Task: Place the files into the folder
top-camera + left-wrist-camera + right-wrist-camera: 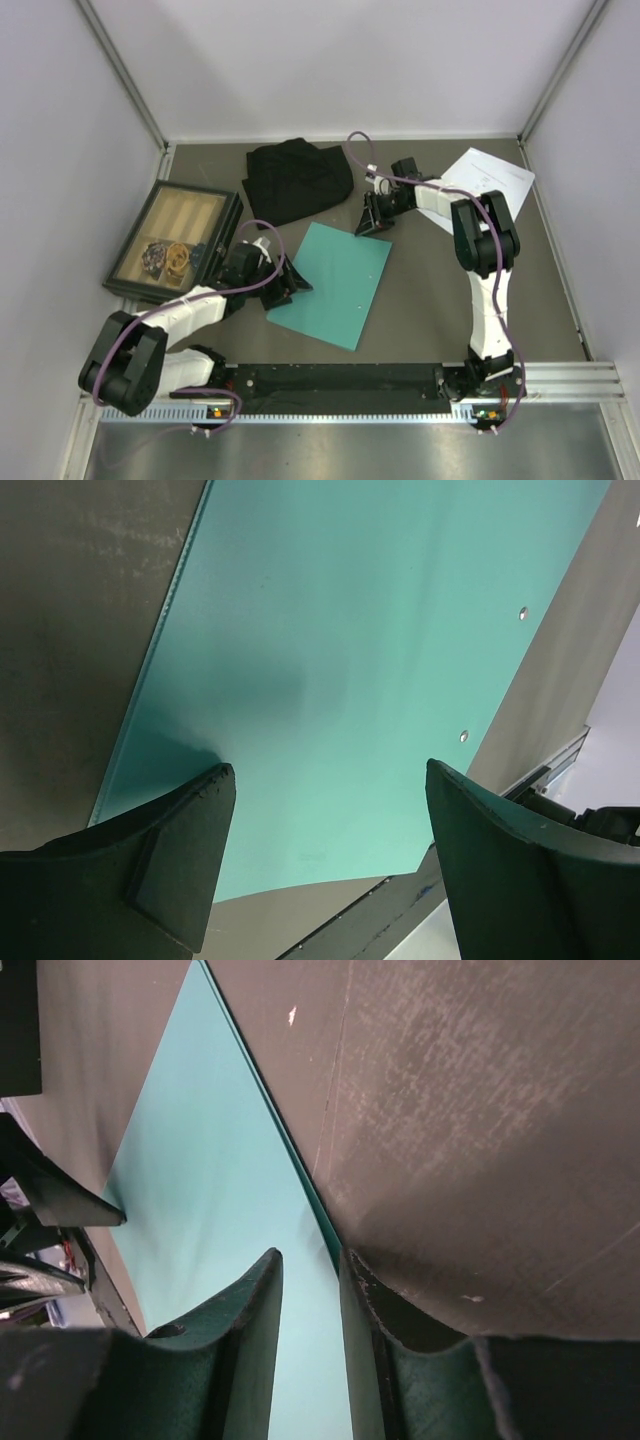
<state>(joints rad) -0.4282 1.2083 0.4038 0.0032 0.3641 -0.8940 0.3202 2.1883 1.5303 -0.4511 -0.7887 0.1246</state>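
Observation:
The teal folder lies flat and closed in the middle of the table. It also fills the left wrist view and shows in the right wrist view. The files, white sheets, lie at the back right, apart from the folder. My left gripper is wide open and empty over the folder's left edge. My right gripper is at the folder's far edge. Its jaws stand a narrow gap apart, one finger over the folder, the other at its edge.
A black cloth lies at the back, just beyond the folder. A dark-framed wooden tray with small items stands at the left, near my left arm. White walls close in the table on three sides.

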